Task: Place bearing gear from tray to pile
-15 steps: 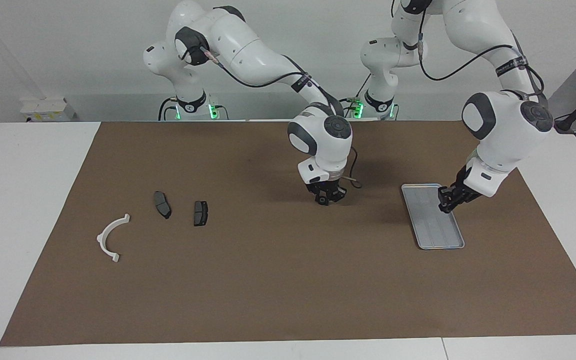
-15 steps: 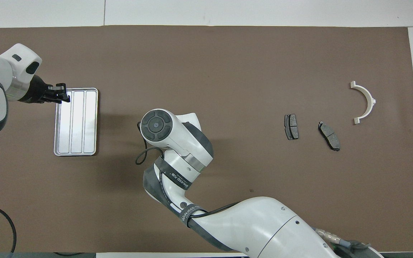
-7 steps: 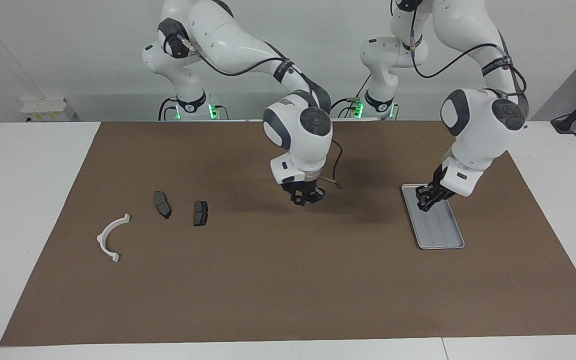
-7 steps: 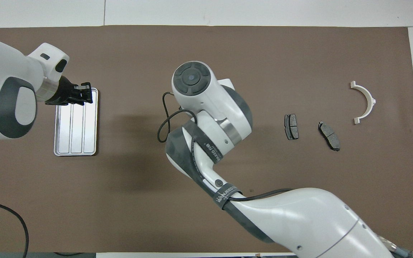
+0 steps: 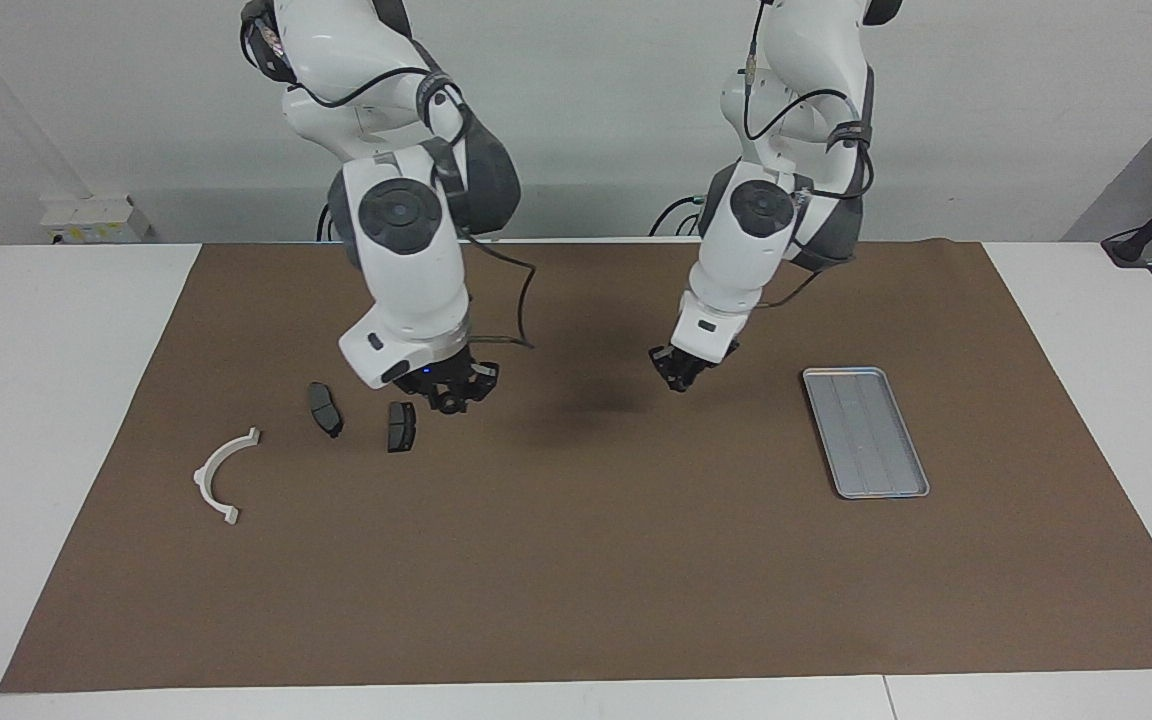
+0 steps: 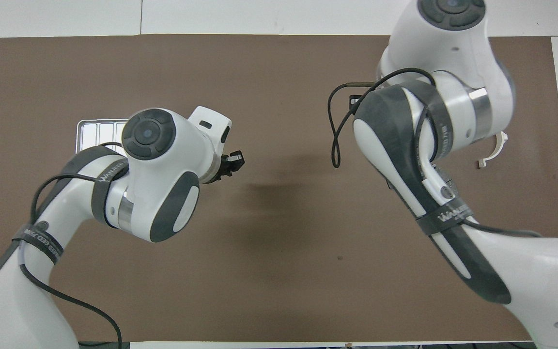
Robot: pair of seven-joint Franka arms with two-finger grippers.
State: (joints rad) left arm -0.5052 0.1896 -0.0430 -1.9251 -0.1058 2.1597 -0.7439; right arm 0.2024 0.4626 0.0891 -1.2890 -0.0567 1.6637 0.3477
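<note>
Lowest in the facing frame, on the brown mat (image 5: 576, 560) that covers the desk, lies the white semicircular bracket (image 5: 221, 478), the piece of the pile (image 5: 325, 409) farthest from the robots. At about the same height in the frame, toward the left arm's end of the desk, sits the ridged metal tray (image 5: 866, 430). It shows only bare ridges, and no bearing gear can be seen on it. A little higher in the frame are the two dark brake-pad-shaped pieces (image 5: 401, 426). The right end effector (image 5: 456, 388) hangs high just beside the pad closer to the desk's middle. Whether its jaws are apart, together or clamped on the bearing gear cannot be told. The left end effector (image 5: 678, 375) hangs over bare mat at mid-frame, between tray and pile, and its state cannot be told either. If the right one does carry the gear, a release from this height could probably let a round part roll off across the mat. A slightly low descent could also nudge the neighbouring pad out of the group. Half a second earlier the left end effector was over the tray's end farthest from the robots and the right one over the middle of the desk. The left has since come off the tray, and the right has crossed to the pile.
</note>
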